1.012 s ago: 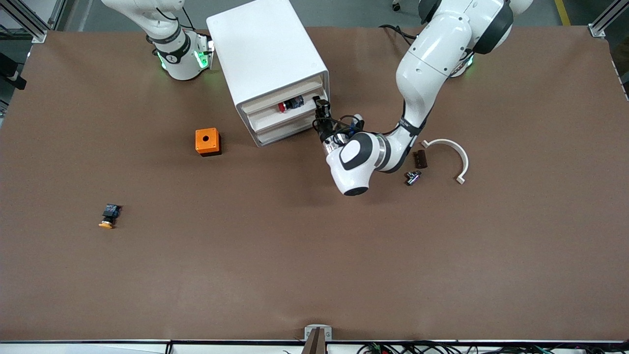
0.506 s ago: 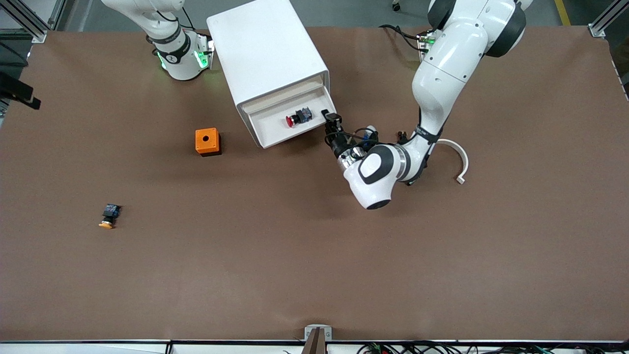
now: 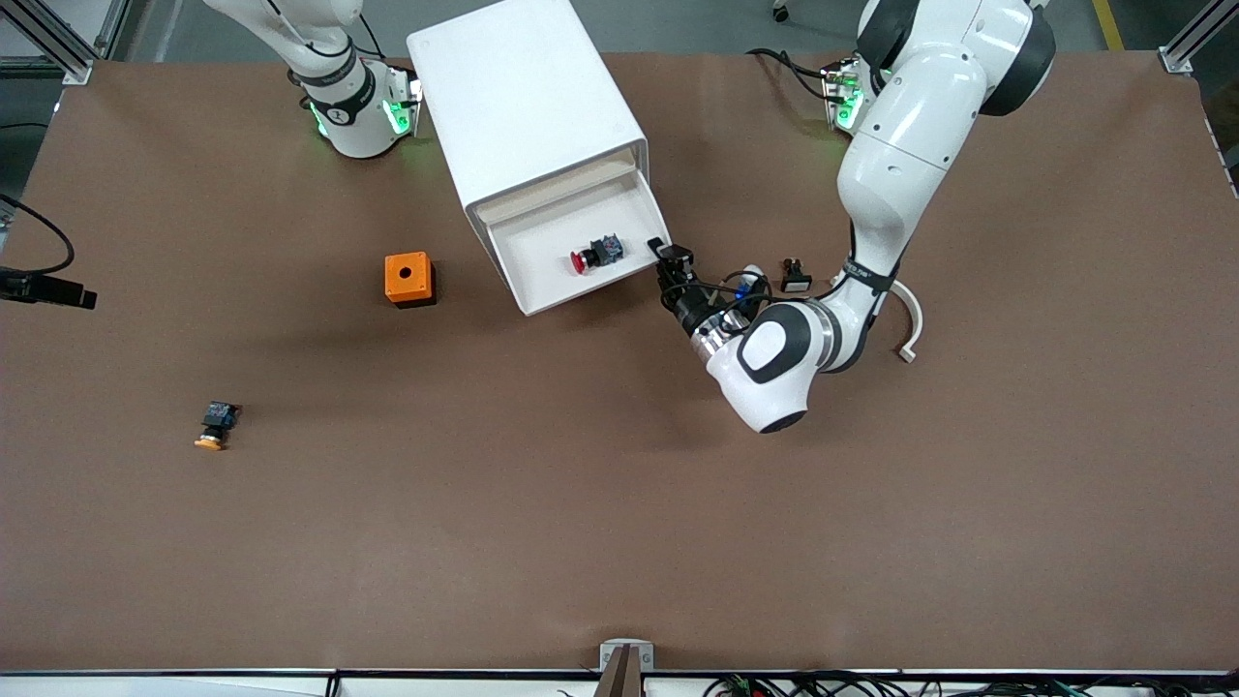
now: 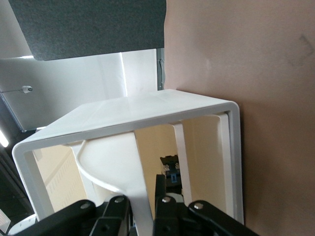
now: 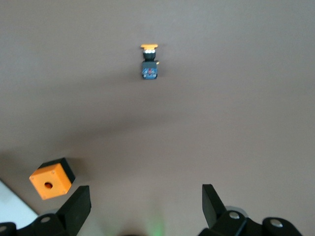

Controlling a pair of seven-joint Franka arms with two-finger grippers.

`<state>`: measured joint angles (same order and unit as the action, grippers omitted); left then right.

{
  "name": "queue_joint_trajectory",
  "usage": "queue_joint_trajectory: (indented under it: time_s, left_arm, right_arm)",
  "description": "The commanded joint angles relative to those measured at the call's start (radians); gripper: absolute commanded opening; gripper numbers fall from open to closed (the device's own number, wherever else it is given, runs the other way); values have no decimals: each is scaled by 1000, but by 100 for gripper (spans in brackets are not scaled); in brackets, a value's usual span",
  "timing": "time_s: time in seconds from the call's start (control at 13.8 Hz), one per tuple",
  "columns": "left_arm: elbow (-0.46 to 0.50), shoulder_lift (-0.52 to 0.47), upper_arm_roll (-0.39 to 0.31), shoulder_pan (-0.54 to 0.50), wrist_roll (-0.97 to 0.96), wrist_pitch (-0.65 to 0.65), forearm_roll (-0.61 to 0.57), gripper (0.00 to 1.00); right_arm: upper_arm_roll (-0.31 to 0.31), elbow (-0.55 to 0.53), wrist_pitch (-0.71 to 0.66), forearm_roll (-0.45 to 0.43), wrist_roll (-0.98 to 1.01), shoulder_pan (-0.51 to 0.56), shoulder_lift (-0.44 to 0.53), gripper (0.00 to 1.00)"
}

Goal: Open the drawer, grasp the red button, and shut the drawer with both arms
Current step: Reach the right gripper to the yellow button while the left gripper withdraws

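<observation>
The drawer (image 3: 542, 242) stands pulled out of the white cabinet (image 3: 528, 97), second from the top. Inside it lies the button (image 3: 595, 255), red cap and dark body. My left gripper (image 3: 670, 256) is at the drawer's front corner toward the left arm's end, opening around the drawer's pale front lip (image 4: 140, 167); the left wrist view shows that lip between the fingers (image 4: 160, 189), with another dark part (image 4: 171, 169) deeper in, below the drawer. My right gripper (image 5: 146, 196) hangs open high over the table with nothing between its fingers; it shows at the left edge of the front view.
An orange cube with a hole (image 3: 409, 279) (image 5: 49, 179) sits beside the cabinet toward the right arm's end. A switch with a yellow cap (image 3: 215, 426) (image 5: 149, 64) lies nearer the front camera. A white curved piece (image 3: 905, 310) and a small black part (image 3: 795, 276) lie by the left arm.
The left gripper has drawn the drawer out toward the front camera, and the button has come along inside it. The left arm's elbow has swung the same way.
</observation>
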<state>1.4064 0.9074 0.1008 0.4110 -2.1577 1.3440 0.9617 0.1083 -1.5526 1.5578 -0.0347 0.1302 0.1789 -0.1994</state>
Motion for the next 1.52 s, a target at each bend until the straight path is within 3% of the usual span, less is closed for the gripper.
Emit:
queue_joint_trajectory:
  time_s: [0.0,0.14,0.22,0.36,0.8,1.16,1.45]
  left_arm:
    - [-24,14,-4,-9,4,11,11,19]
    - [-26,13,-4,-9,6,12,11,22]
    - [-26,14,-4,-9,6,12,11,37]
    - [-29,13,-1,-9,9,12,17,98]
    - [-102,1,10,-6,146,12,41,100]
    - [-171,-5,-1,-24,407,9,38,100]
    - [-195,-21,-84,-28,749,33,35,100]
  right_arm:
    - [-10,-206,231,3,2,54,40,100]
    - [-10,-334,438,7,2,94,38,100]
    - [-10,-383,517,7,0,94,38,100]
    - [-12,-447,631,9,-14,86,31,100]
    - [-19,-485,890,12,-15,65,-102,100]
    - [-79,-449,1021,21,-4,77,-248,100]
    - [-91,-426,1063,238,164,77,-310,100]
